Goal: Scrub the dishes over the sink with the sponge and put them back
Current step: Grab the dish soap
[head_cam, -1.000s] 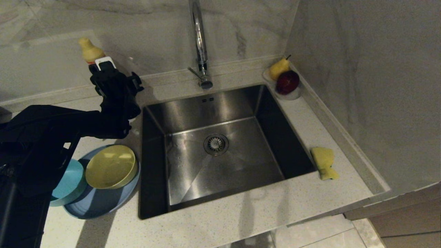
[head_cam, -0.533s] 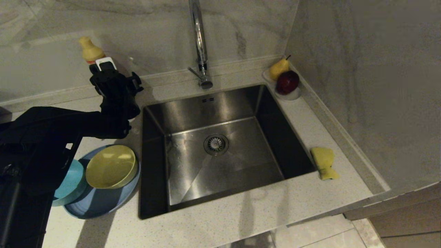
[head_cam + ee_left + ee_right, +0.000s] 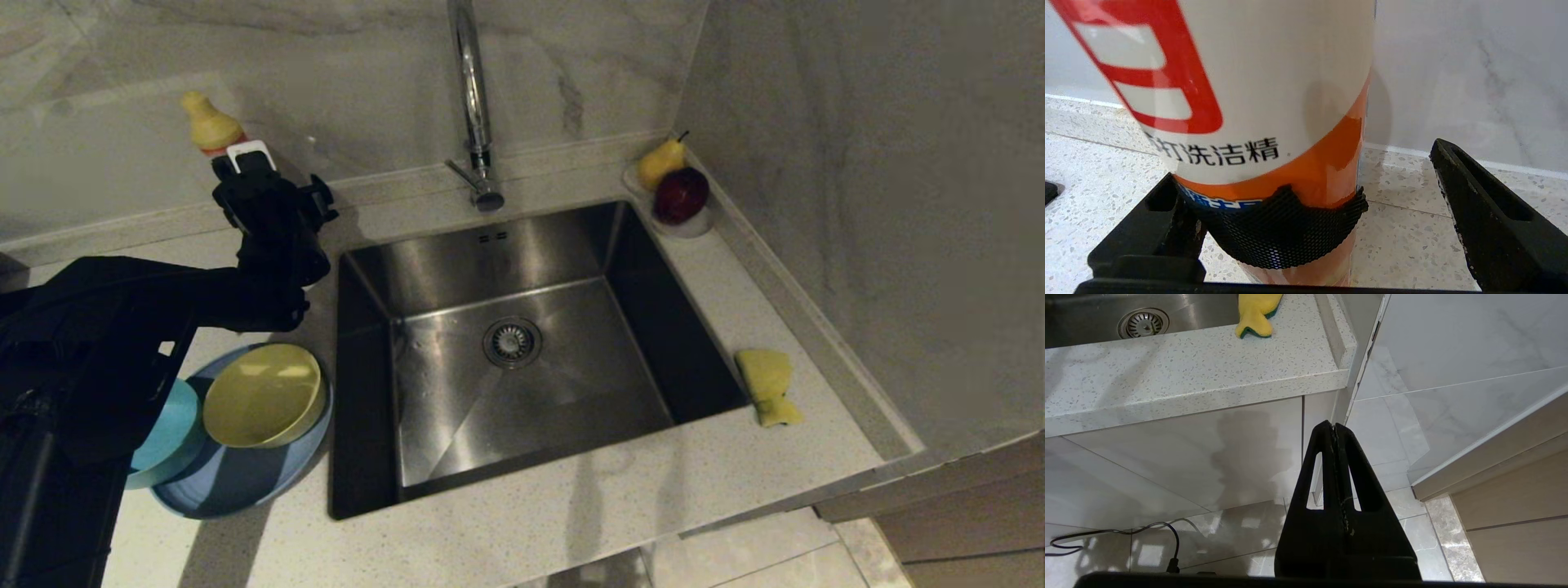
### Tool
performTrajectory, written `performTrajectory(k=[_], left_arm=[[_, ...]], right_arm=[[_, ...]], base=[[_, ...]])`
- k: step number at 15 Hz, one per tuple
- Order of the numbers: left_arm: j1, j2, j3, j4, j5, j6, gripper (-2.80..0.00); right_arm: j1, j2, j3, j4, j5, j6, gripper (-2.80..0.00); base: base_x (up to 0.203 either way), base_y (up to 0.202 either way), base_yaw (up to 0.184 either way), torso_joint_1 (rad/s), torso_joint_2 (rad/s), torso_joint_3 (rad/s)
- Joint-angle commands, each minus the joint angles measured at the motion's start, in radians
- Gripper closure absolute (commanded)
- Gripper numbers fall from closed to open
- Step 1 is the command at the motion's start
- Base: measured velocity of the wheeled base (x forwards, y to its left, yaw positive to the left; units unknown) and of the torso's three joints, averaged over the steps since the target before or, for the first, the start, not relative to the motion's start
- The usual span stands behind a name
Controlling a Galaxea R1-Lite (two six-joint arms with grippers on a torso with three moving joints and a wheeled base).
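Note:
The sponge (image 3: 767, 384) lies on the counter right of the sink (image 3: 531, 400), and shows again as a yellow sponge (image 3: 1255, 312) in the right wrist view. Left of the sink the yellow bowl (image 3: 261, 396) and teal bowl (image 3: 163, 437) rest on the blue plate (image 3: 237, 482). My left gripper (image 3: 249, 167) is at the back left of the counter, open around a dish soap bottle (image 3: 1257, 81). One finger (image 3: 1155, 212) is beside the bottle; the other finger (image 3: 1474, 192) stands well apart. My right gripper (image 3: 1334, 426) hangs shut and empty below the counter edge.
The chrome faucet (image 3: 472, 106) rises behind the sink. A clear dish with a pear and a red apple (image 3: 678, 196) sits in the back right corner against the side wall. A black cable (image 3: 1126, 531) lies on the floor tiles.
My left gripper has edged slightly further back around the bottle, and the bottle's yellow cap has shifted a little to the left. Dishes, sponge and right arm are unmoved.

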Motion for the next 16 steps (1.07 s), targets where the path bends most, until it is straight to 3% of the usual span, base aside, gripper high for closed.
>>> performTrajectory(k=[1,4,5,16], left_arm=[[0.006,0.002,0.001,-0.004,0.002,0.0,-2.8],[0.007,0.002,0.001,-0.006,-0.009,-0.002,-2.8],[0.007,0.004,0.001,-0.004,-0.007,0.001,0.0],[0.009,0.015,0.001,-0.037,-0.009,0.006,0.0]], right_arm=[[0.0,0.0,0.0,0.0,0.0,0.0,0.0],[0.0,0.0,0.0,0.0,0.0,0.0,0.0],[0.0,0.0,0.0,0.0,0.0,0.0,0.0],[0.0,0.0,0.0,0.0,0.0,0.0,0.0]], base=[[0.0,0.0,0.0,0.0,0.0,0.0],[0.0,0.0,0.0,0.0,0.0,0.0],[0.0,0.0,0.0,0.0,0.0,0.0],[0.0,0.0,0.0,0.0,0.0,0.0]])
